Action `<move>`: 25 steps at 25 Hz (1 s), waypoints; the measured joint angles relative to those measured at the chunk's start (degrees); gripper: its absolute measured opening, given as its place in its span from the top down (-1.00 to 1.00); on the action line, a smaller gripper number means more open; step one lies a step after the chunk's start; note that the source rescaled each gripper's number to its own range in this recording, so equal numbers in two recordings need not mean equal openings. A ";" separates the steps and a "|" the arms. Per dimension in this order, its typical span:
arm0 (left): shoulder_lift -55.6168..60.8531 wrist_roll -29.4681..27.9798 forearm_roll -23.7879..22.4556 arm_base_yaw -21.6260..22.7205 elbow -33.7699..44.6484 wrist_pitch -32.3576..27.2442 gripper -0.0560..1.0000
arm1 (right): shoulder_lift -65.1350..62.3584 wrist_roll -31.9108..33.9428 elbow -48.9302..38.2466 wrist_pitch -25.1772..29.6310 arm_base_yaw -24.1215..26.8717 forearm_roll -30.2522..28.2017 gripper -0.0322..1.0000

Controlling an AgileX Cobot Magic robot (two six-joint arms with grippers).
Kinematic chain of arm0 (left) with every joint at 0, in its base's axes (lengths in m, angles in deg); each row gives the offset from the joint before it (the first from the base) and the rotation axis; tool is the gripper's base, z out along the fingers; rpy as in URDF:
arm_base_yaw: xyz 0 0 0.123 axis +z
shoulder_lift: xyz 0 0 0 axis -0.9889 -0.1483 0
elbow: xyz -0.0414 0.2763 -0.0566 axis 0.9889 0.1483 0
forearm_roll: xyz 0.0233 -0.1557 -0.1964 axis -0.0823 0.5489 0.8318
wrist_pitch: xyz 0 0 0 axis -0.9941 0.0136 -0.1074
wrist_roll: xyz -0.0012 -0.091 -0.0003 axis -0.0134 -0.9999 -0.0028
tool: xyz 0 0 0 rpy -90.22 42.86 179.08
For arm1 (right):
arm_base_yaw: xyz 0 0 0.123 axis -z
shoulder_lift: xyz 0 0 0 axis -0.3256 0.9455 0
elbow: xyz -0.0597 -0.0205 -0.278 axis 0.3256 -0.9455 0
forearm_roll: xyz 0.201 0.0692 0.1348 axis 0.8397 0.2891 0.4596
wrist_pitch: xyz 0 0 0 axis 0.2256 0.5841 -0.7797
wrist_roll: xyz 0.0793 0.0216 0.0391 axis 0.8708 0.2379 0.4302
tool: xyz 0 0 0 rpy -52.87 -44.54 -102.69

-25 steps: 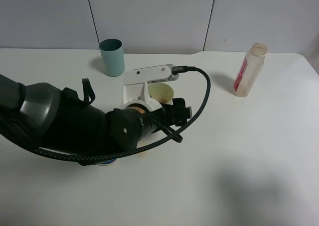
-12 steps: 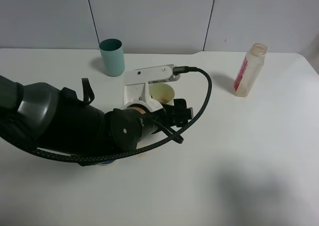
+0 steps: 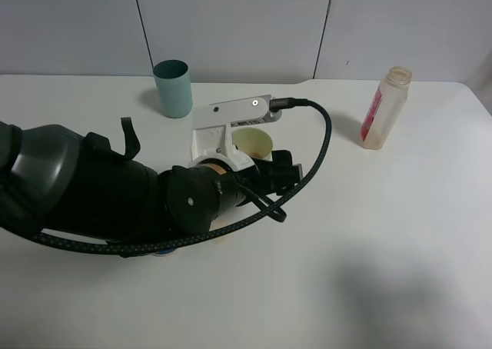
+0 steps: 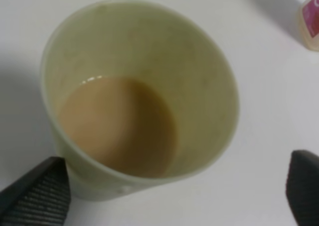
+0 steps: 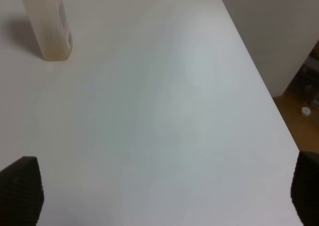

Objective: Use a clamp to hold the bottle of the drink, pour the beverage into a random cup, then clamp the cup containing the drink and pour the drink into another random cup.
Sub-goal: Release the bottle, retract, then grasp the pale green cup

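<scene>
The pale yellow-green cup [image 4: 139, 96] holds light pinkish-brown beverage [image 4: 117, 126] in its lower part and stands upright on the white table [image 3: 369, 234]. My left clamp [image 4: 169, 191] is open around it: one black fingertip [image 4: 37, 191] sits close against the cup's side, the other [image 4: 305, 186] stands well clear. In the high view the clamp's grey-white housing [image 3: 227, 122] hangs over the cup [image 3: 252, 141]. The bottle [image 3: 386, 107] stands uncapped at the far right, also in the right wrist view [image 5: 50, 22]. My right clamp [image 5: 159, 191] is open over bare table.
A teal cylindrical cup [image 3: 172, 88] stands at the back, left of the yellow-green cup. The bulky black left arm [image 3: 100, 195] and its cable [image 3: 311, 157] cover the left-centre of the table. The table's right edge [image 5: 259, 81] runs near the right clamp.
The left arm has shifted slightly, its housing and cable edging a little to the right over the cup. The yellow-green cup has also shifted slightly right; the teal cup and bottle have not moved.
</scene>
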 joint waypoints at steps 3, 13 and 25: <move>0.17 0.00 0.00 0.00 0.00 0.00 -0.49 | 0.00 0.00 0.00 0.00 0.00 0.00 -1.00; 0.22 0.00 0.00 -0.11 0.00 -0.07 -0.49 | 0.00 0.00 0.00 0.00 0.00 0.00 -1.00; -1.50 0.00 0.00 -0.11 0.00 0.15 -0.49 | 0.00 0.00 0.00 0.00 0.00 0.00 -1.00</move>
